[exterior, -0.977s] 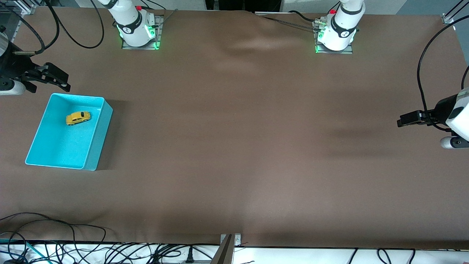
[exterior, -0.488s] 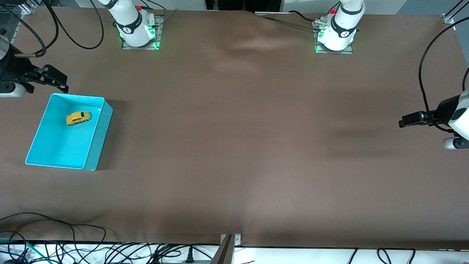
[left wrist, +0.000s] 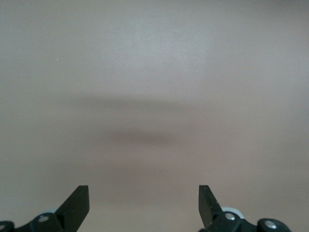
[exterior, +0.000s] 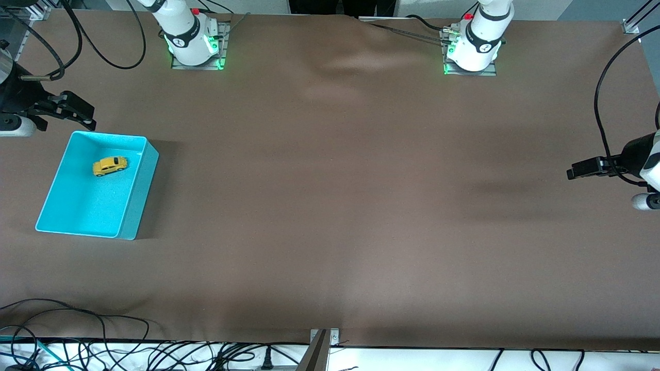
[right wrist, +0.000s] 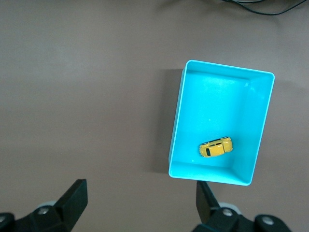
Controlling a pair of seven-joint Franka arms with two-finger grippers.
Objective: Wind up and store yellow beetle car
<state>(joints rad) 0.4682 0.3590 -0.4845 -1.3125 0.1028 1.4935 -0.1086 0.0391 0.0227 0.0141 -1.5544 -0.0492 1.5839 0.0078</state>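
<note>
Yellow beetle car (exterior: 110,166) inside the turquoise bin (exterior: 135,198), on the bin floor, in the part of the bin farther from the front camera, upright on its wheels. Same car (right wrist: 215,147) visible from the right wrist view, close to one short wall of the bin (right wrist: 178,125), apart from the long walls. Wheels and windows too small to make out in detail; no winding key or knob to be seen.

Bin on the brown table (exterior: 330,206), toward the right arm's end. Nothing else in the bin, as far as visible.

Right gripper (exterior: 82,113) up in the air near the edge of the front view, over the table just beside the bin's farther rim, not touching bin or car. Fingers (right wrist: 75,198) spread wide apart and empty; only the tips in the wrist view, the rest cut off at the picture border. Most of the right arm outside the front view.

Left gripper (exterior: 573,171) in the air over the table at the left arm's end, well apart from the bin. From the front view, seen side-on, spread of the fingers hard to judge; in the left wrist view both fingers (left wrist: 77,203) clearly apart, released, holding nothing. Under them only bare table (left wrist: 154,72) with soft shadows. Wrist of this arm partly cut off too.

Cables (exterior: 103,350) along the table edge nearest the front camera, tangled, partly out of the picture.
</note>
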